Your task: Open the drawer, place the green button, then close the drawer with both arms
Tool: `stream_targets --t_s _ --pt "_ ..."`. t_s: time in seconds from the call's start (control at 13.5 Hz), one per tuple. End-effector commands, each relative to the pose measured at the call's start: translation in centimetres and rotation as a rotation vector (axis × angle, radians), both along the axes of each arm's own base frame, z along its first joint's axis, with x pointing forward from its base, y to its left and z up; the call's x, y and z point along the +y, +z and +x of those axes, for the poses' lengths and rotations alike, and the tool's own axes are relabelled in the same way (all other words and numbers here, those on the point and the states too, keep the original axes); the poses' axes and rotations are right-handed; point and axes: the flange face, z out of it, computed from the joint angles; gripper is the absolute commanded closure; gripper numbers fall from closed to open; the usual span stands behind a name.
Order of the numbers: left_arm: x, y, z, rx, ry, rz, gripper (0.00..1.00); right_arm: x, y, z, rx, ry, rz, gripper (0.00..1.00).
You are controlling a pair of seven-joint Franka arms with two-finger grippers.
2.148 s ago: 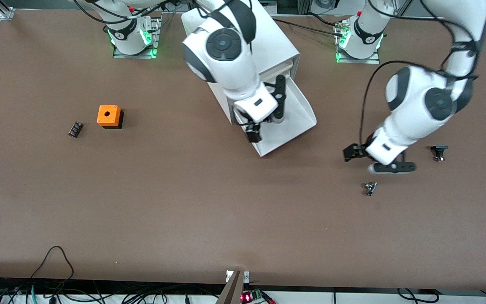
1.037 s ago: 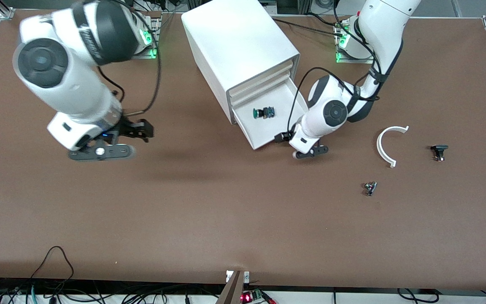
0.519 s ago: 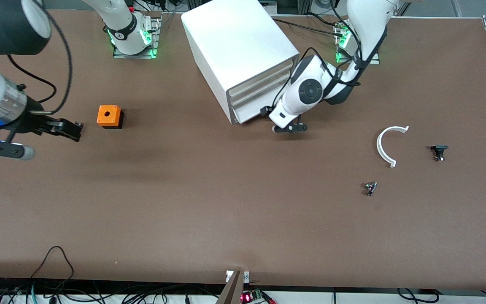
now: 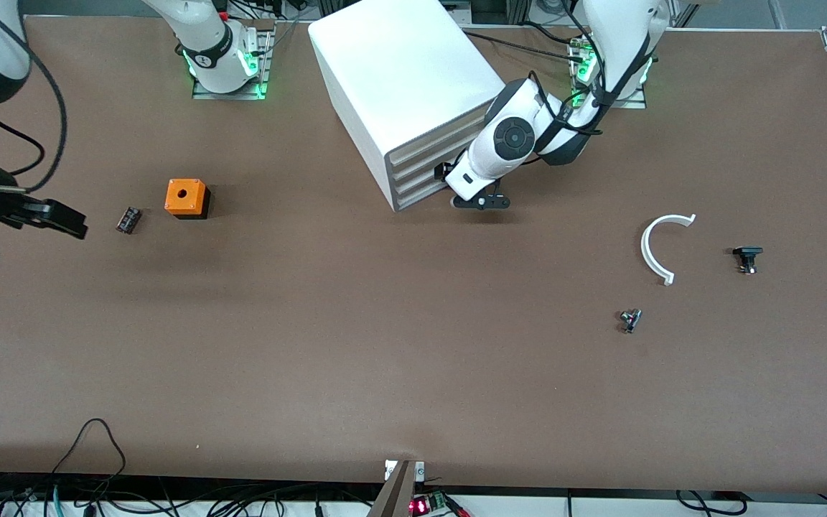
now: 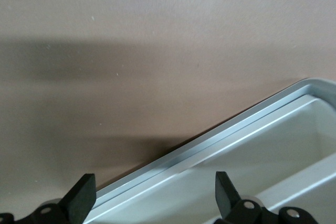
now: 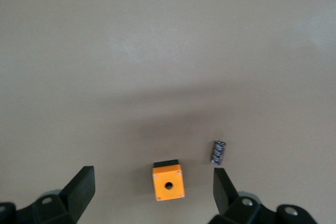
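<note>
The white cabinet (image 4: 413,72) stands between the arm bases with all its drawers pushed in. The lowest drawer (image 4: 419,194) is closed; its pale rim (image 5: 236,145) crosses the lower right of the left wrist view. The button is hidden. My left gripper (image 4: 463,187) is open and empty, low against the lowest drawer's front, with its fingertips (image 5: 81,195) wide apart. My right gripper (image 4: 15,235) is open and empty over the table at the right arm's end. In the right wrist view its fingertips (image 6: 79,184) frame the orange cube (image 6: 168,181).
An orange cube with a hole (image 4: 185,197) and a small dark part (image 4: 128,219) lie toward the right arm's end. A white curved piece (image 4: 661,244), a black-capped part (image 4: 746,258) and a small metal part (image 4: 629,319) lie toward the left arm's end.
The left gripper pushed the lowest drawer in, from open to shut, and the button went out of sight inside. The right arm swung away toward its end of the table.
</note>
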Motion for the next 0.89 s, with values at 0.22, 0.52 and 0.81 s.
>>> stream_targets --t_s 0.22,0.52,0.81 --pt "13.5 10.2 13.5 -0.228 0.262 -0.023 0.0 -1.1 0.6 -2.1 0.022 0.095 -0.003 0.0" --pt "23.4 19.7 19.4 -0.32 0.028 -0.01 0.0 -1.4 -0.1 -6.3 0.033 0.083 0.007 0.0" --pt "31.3 30.2 19.8 -0.328 -0.226 0.041 0.0 -1.4 -0.1 -6.9 -0.004 0.092 0.002 0.0"
